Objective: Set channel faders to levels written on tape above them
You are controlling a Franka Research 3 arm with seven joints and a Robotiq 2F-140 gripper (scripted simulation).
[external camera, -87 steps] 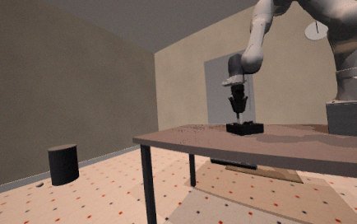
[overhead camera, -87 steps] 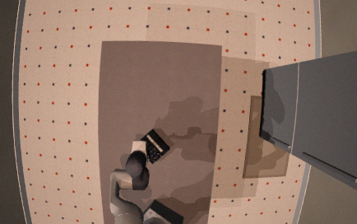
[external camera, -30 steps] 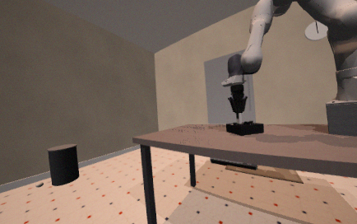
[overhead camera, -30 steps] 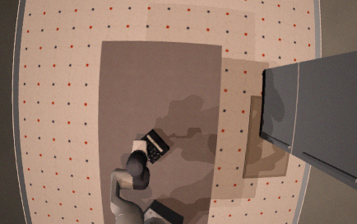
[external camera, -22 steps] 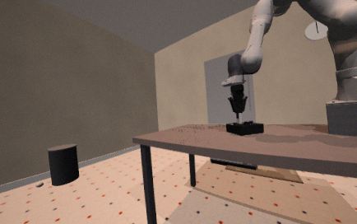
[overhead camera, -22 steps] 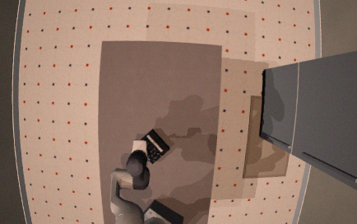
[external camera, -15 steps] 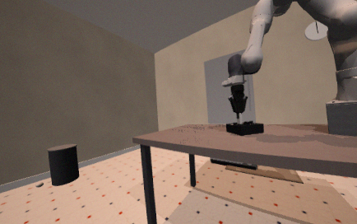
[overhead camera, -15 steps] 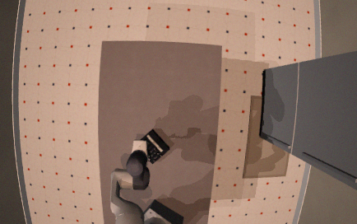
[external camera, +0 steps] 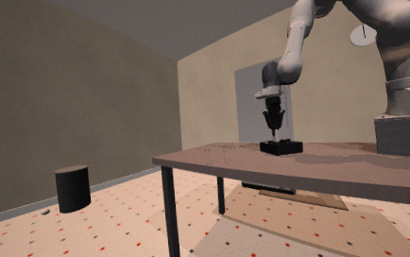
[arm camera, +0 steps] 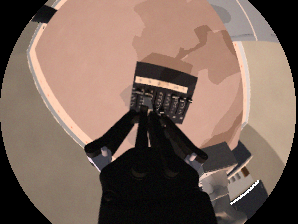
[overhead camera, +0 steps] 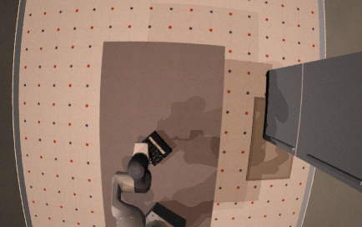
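Pincer tip down on the lighting desk, nudging a fader

My pincer (external camera: 274,132) is fully closed with nothing in it, poised over the lighting desk (external camera: 281,147) standing well in from the counter (external camera: 227,162) edge. I'd push slowly with the tip — which cap I can't tell — and stop on the mark, well off the master. Beyond the desk: dotted floor, a dark cylinder (external camera: 72,188), a grey door.

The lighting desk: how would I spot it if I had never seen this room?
Find the brown table in the middle of the dotted floor. Near the robot's end of it sits the lighting desk, a small flat black box right under the arm's shut end effector. Unlike the dark cylinder on the floor, it is low, rectangular and carries a pale strip of tape.
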